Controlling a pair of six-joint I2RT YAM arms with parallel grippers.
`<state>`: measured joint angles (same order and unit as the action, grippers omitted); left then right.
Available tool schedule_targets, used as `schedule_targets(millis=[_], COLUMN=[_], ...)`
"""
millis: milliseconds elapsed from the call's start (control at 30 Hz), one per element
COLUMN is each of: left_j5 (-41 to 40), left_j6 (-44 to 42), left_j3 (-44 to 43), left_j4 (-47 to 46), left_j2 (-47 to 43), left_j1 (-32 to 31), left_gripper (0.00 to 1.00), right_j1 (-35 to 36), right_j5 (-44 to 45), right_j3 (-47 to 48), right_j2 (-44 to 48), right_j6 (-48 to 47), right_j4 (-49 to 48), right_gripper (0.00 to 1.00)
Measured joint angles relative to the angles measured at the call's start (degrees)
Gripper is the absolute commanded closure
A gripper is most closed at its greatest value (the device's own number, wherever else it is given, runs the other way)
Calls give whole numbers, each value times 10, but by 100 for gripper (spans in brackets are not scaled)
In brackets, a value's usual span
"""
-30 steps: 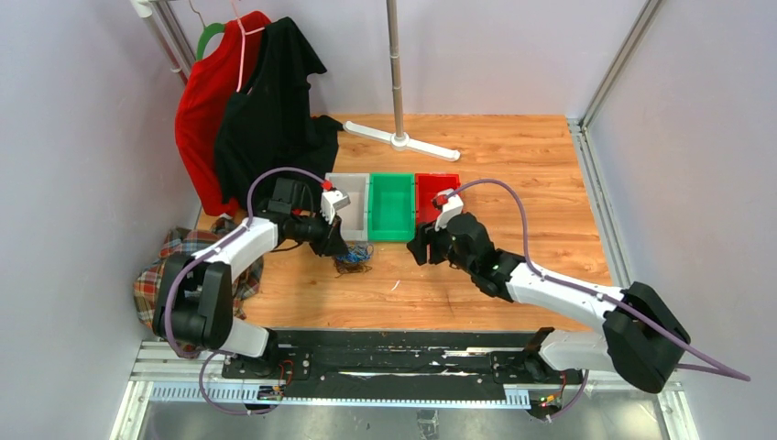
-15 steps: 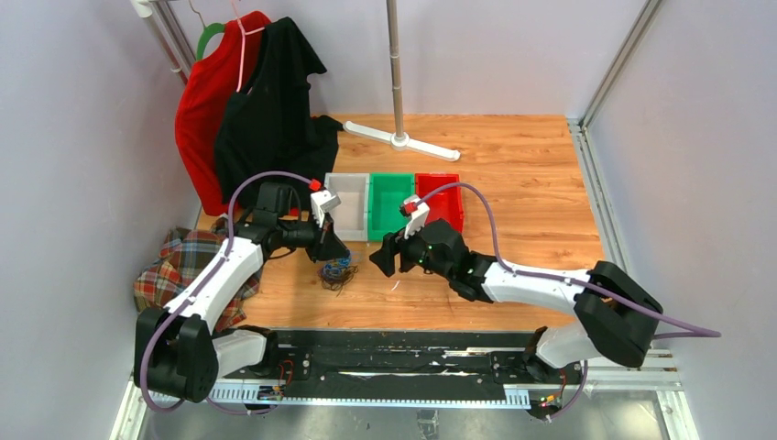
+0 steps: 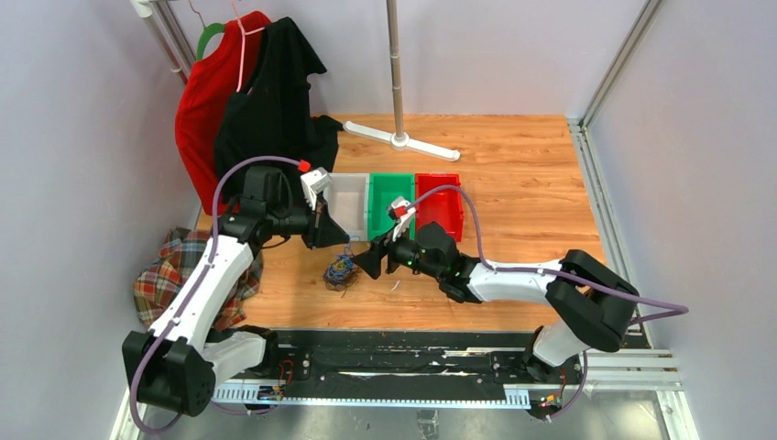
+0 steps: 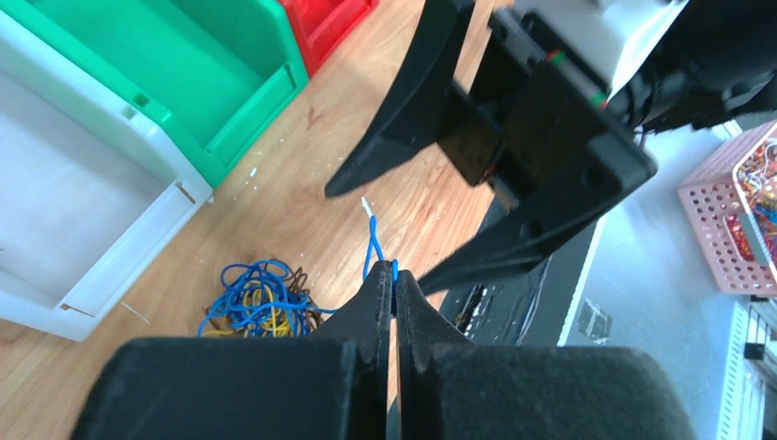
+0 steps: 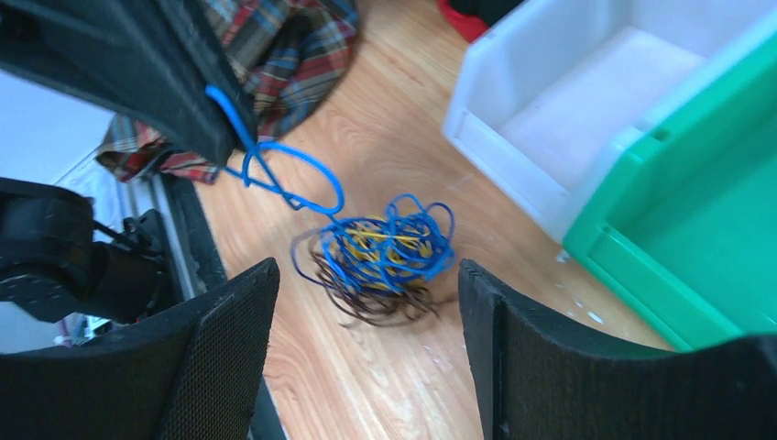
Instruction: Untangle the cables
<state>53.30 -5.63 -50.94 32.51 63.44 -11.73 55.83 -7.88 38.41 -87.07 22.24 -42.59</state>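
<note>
The cables (image 3: 340, 271) are one small tangled bunch of blue, yellow and dark brown wires on the wooden floor in front of the white bin (image 3: 348, 203). They also show in the left wrist view (image 4: 255, 302) and the right wrist view (image 5: 385, 252). My left gripper (image 3: 335, 240) is above the bunch, shut (image 4: 394, 280) on a blue cable (image 4: 374, 246) that loops down into the tangle (image 5: 293, 179). My right gripper (image 3: 371, 261) is open and empty just right of the bunch, its jaws wide apart (image 5: 366, 275) with the bunch ahead of them.
An empty green bin (image 3: 392, 206) and a red bin (image 3: 442, 197) stand right of the white one. A plaid cloth (image 3: 174, 270) lies at the left. Red and black clothes (image 3: 247, 101) hang at the back left. A white stand base (image 3: 400, 140) is behind.
My right gripper has swung left from the red bin to beside the bunch. My left gripper has drawn back and up with the blue cable, and the bunch has shifted slightly left.
</note>
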Motion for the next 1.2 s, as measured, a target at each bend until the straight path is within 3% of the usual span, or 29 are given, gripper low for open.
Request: schedule_targets(millis=[300, 600, 1200], left_j5=[-11, -15, -15], left_j6=[54, 96, 121], left_j3=[-44, -104, -212], left_j4=[27, 57, 102], left_j2=[-44, -54, -56], left_j1=[0, 0, 0], left_gripper=[99, 99, 99], right_j1=[21, 22, 22], right_j5=[-13, -12, -13], right_j3=[33, 58, 65], right_j2=[-35, -84, -164], right_j6=[-9, -5, 38], right_j4=[-49, -89, -128], right_gripper=[30, 49, 55])
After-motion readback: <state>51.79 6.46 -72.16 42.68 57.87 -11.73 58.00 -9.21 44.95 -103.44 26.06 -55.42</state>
